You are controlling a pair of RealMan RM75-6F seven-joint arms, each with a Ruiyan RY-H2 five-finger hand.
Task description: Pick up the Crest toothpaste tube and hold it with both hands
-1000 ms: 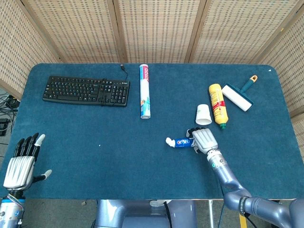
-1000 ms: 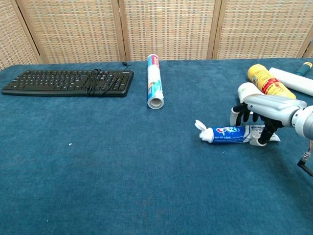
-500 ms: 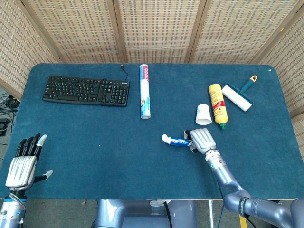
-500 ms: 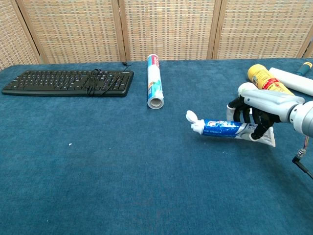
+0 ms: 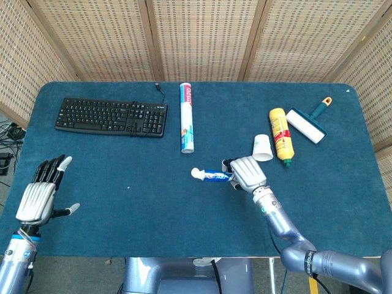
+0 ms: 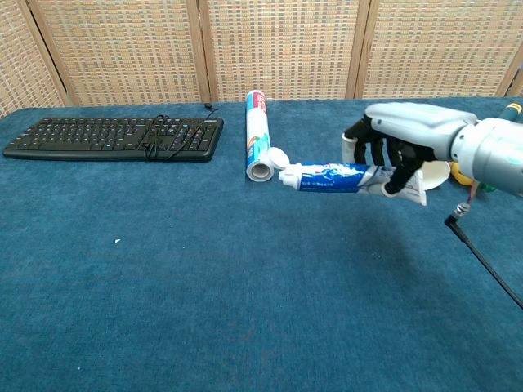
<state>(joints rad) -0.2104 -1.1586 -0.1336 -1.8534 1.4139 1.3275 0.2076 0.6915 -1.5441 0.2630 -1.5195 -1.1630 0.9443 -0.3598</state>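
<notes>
The blue and white Crest toothpaste tube (image 5: 211, 176) (image 6: 335, 177) hangs level above the blue table, its white cap pointing left. My right hand (image 5: 246, 173) (image 6: 399, 144) grips its flat tail end from above, fingers curled around it. My left hand (image 5: 41, 192) hovers at the table's near left corner with its fingers spread and nothing in them; only the head view shows it.
A black keyboard (image 5: 111, 116) (image 6: 114, 137) lies at the back left. A long white tube (image 5: 187, 116) (image 6: 258, 145) lies in the back middle. A white cup (image 5: 263, 147), a yellow bottle (image 5: 280, 135) and a lint roller (image 5: 308, 122) sit at the back right.
My right hand has lifted the toothpaste tube off the table and carried it left and higher. My left hand has moved up and slightly right.
</notes>
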